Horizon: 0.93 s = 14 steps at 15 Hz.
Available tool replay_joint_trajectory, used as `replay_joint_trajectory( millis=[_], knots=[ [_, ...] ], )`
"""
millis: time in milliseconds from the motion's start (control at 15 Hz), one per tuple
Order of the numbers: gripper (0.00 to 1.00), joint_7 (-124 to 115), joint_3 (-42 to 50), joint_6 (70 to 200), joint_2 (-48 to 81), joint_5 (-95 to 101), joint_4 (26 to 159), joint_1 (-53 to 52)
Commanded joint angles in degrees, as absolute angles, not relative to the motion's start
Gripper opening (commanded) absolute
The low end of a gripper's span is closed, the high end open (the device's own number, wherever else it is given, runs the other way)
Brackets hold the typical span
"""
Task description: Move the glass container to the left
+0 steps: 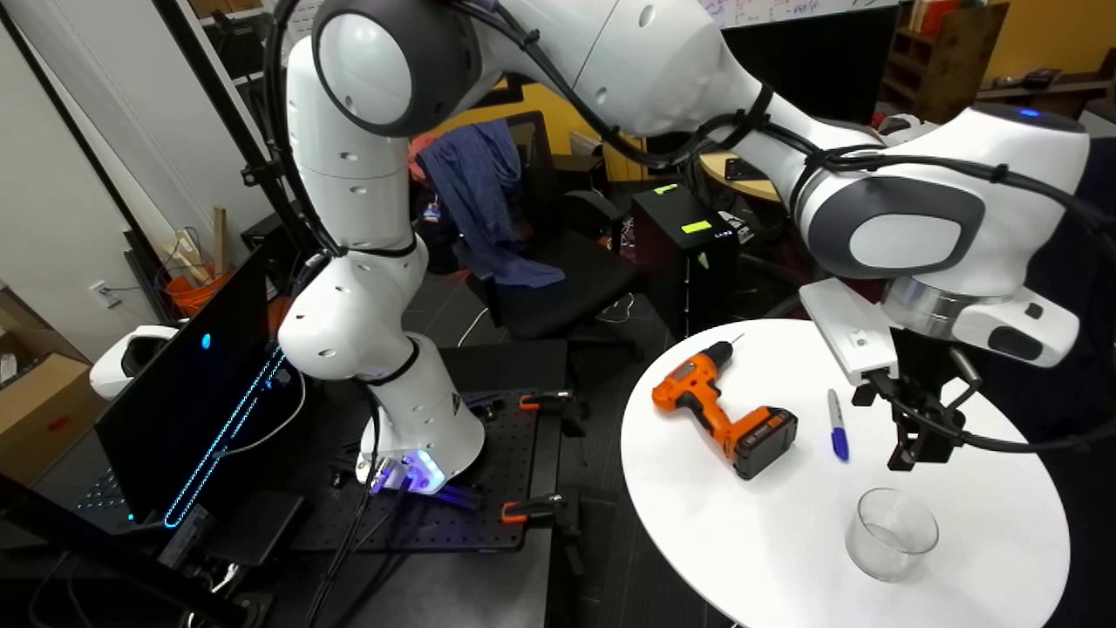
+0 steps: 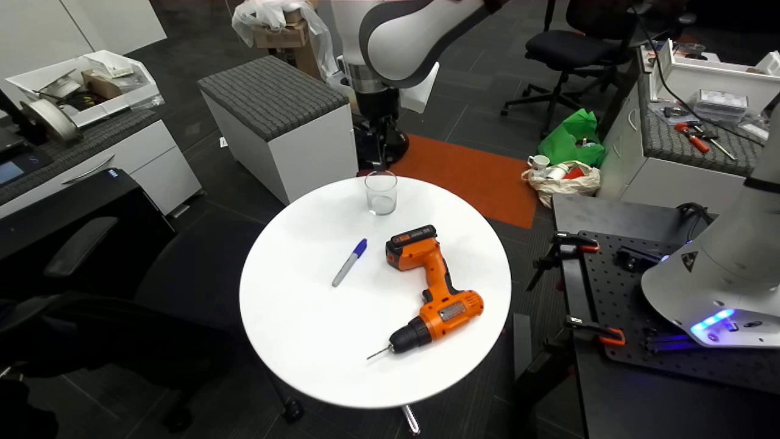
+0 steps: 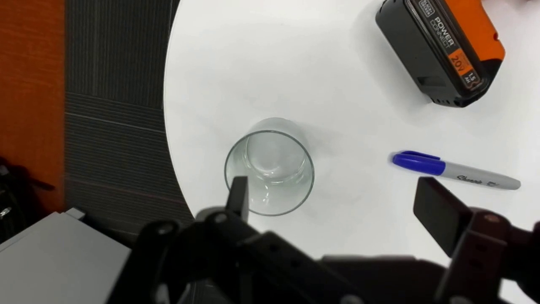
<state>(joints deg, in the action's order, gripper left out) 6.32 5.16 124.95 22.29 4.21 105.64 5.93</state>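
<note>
Glass tumbler [image 1: 891,534] stands upright, lower right in an exterior view, and the gripper [image 3: 339,207] gapes wide, holding nothing, spread, I'd say, to straddle it, though clearance is hard to judge.

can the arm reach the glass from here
Likely yes: the gripper is open, and pen and drill lie clear of the glass. The gripper may need shifting: in the wrist view, one finger overlaps the glass.

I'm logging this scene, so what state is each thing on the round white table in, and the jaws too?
Glass container: upright, open-topped, looks empty.
Drill: lying on its side, battery attached, bit fitted.
Marker: lying down, capped.
Jaws: open, holding nothing.
</note>
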Motion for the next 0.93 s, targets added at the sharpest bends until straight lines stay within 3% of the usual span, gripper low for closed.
replay_joint_trajectory(
  millis=[0, 867],
  knots=[
    [1.00, 7.4, 4.7, 128.2, 21.9, 4.2, 106.5, 6.4],
    [1.00, 11.8, 3.1, 135.3, 26.9, 2.4, 106.9, 7.7]
  ],
)
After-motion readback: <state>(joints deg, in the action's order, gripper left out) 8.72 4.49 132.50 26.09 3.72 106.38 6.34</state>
